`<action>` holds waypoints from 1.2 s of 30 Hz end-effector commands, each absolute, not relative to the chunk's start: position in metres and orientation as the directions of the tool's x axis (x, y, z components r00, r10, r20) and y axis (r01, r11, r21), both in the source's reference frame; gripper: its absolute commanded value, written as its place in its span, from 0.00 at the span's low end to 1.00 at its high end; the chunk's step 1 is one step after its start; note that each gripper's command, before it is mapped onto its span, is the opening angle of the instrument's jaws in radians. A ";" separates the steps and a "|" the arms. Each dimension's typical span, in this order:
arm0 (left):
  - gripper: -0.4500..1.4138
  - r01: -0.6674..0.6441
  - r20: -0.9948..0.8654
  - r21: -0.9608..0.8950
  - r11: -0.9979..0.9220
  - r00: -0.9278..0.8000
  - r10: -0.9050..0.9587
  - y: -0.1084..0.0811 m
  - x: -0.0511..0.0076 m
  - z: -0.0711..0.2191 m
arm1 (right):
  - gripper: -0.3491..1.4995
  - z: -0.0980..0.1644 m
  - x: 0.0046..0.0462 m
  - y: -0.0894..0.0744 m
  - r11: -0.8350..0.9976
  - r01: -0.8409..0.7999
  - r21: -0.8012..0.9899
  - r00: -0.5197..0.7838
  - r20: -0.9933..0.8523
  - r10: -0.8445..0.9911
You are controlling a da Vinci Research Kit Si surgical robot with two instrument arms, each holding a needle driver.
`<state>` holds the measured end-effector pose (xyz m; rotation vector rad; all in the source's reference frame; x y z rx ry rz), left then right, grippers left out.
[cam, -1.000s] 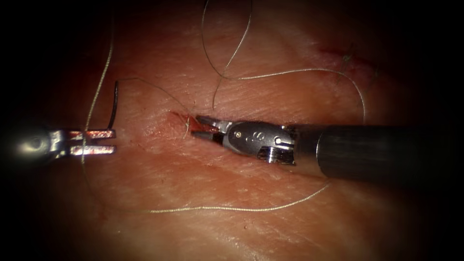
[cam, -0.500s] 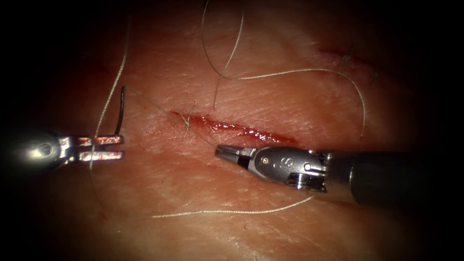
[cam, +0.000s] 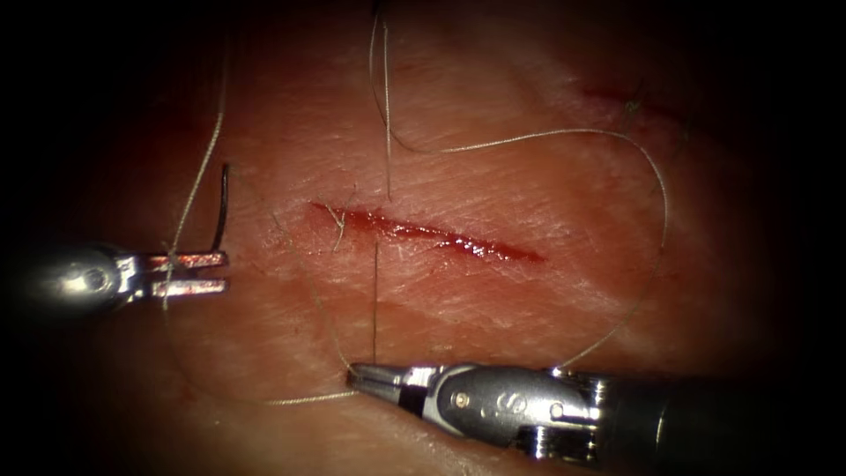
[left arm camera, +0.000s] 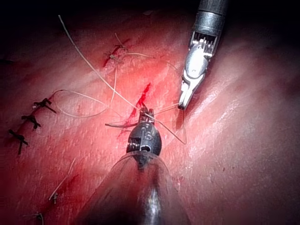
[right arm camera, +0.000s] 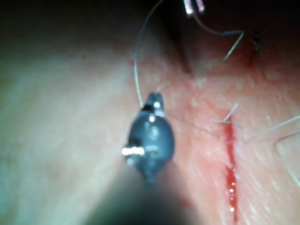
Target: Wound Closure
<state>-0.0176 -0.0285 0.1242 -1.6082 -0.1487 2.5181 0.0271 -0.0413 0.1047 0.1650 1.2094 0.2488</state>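
Note:
The cut [cam: 423, 234] runs across the tissue [cam: 493, 300] with red fluid in it, and one stitch [cam: 337, 219] sits at its left end. My left tool [cam: 196, 272] is well left of the cut, jaws shut on the lower end of the dark curved needle [cam: 220, 207]. The needle stands up free of the tissue, also seen as needle [left arm camera: 119, 125]. Thread [cam: 189, 194] crosses these jaws. My right tool [cam: 357, 377] lies below the cut, jaws shut on the thread [cam: 374, 300], which runs taut from the cut down to its tips. From the wrist cameras: left tool [left arm camera: 144, 114], right tool [left arm camera: 180, 105], right tool [right arm camera: 154, 98].
A long loop of loose thread [cam: 546, 133] lies over the tissue above and right of the cut and comes down to the right tool's shaft [cam: 634, 414]. Older dark stitches [left arm camera: 32, 120] and another closed cut [left arm camera: 115, 54] lie further off.
The right tool left the cut's left end, shut its jaws and moved down and left, drawing a strand of thread taut. The left tool with the needle shifted slightly right.

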 end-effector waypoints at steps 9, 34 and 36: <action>0.00 -0.207 -0.846 -0.108 -0.972 -0.495 0.199 -0.026 -0.0130 0.128 | 0.75 0.108 0.0255 -0.038 0.966 -0.139 0.219 0.341 -0.905 0.254; 0.00 -0.223 -0.837 -0.126 -0.967 -0.499 0.225 -0.026 -0.0123 0.128 | 0.63 0.120 0.0289 -0.035 0.993 -0.068 0.092 0.469 -0.876 0.113; 0.00 -0.224 -0.837 -0.126 -0.966 -0.499 0.225 -0.026 -0.0123 0.128 | 0.63 0.120 0.0286 -0.035 0.994 -0.065 0.088 0.469 -0.877 0.108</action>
